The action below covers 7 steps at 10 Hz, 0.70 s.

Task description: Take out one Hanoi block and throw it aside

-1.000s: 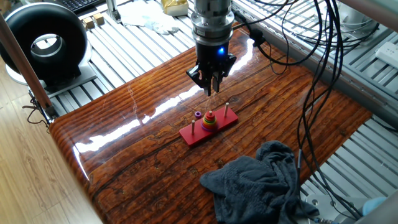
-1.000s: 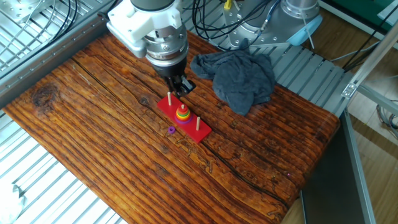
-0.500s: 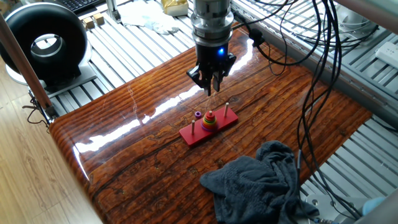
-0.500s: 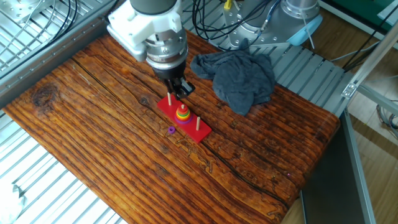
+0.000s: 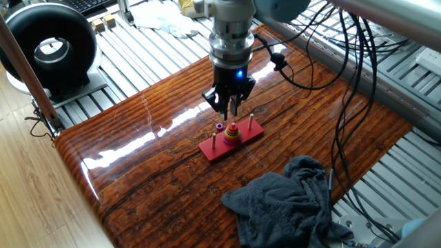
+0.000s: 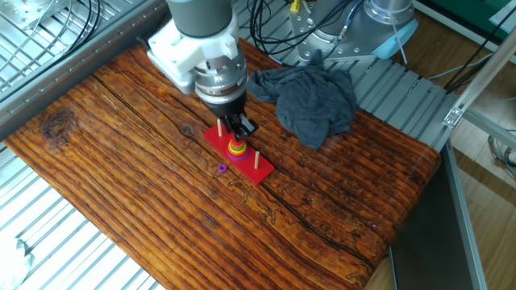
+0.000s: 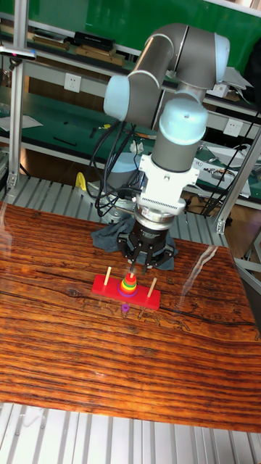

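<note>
A red base (image 5: 215, 149) with three thin pegs lies mid-table. Its middle peg carries a cone of coloured rings (image 6: 236, 149), and the tiny red-pink Hanoi block (image 7: 130, 278) tops that stack (image 5: 232, 135). A small purple ring (image 6: 222, 168) lies loose on the wood beside the base, also visible in the tall fixed view (image 7: 125, 309). My gripper (image 5: 231, 111) hangs straight down just above the stack, its fingertips a short way over the top ring. The fingers stand slightly apart and hold nothing. In the tall fixed view the gripper (image 7: 148, 267) sits right behind the stack.
A crumpled dark grey cloth (image 5: 289, 200) lies on the table near the base, seen too in the other fixed view (image 6: 310, 97). Black cables (image 5: 344, 103) hang over one side of the table. A round black device (image 5: 48, 48) stands off the table's corner.
The gripper has come down to just over the ring stack. The rings and base have not moved.
</note>
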Each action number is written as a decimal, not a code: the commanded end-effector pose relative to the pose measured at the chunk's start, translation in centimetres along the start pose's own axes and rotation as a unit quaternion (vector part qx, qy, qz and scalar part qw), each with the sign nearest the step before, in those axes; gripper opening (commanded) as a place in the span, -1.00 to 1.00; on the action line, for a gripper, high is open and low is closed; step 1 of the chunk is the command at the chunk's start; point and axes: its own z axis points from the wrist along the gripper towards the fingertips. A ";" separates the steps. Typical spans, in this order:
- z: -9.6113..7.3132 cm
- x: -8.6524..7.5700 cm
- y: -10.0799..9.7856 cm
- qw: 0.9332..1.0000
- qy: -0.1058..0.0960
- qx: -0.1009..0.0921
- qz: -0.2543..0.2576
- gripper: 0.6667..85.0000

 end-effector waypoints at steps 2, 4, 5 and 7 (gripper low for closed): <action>0.8 0.2 0.2 1.000 -0.003 -0.006 0.004 -0.29; 0.9 0.1 0.0 1.000 -0.005 -0.002 0.004 -0.29; 1.0 0.0 0.0 1.000 -0.005 -0.002 0.005 -0.28; 1.2 -0.1 -0.3 1.000 -0.007 -0.001 0.001 -0.27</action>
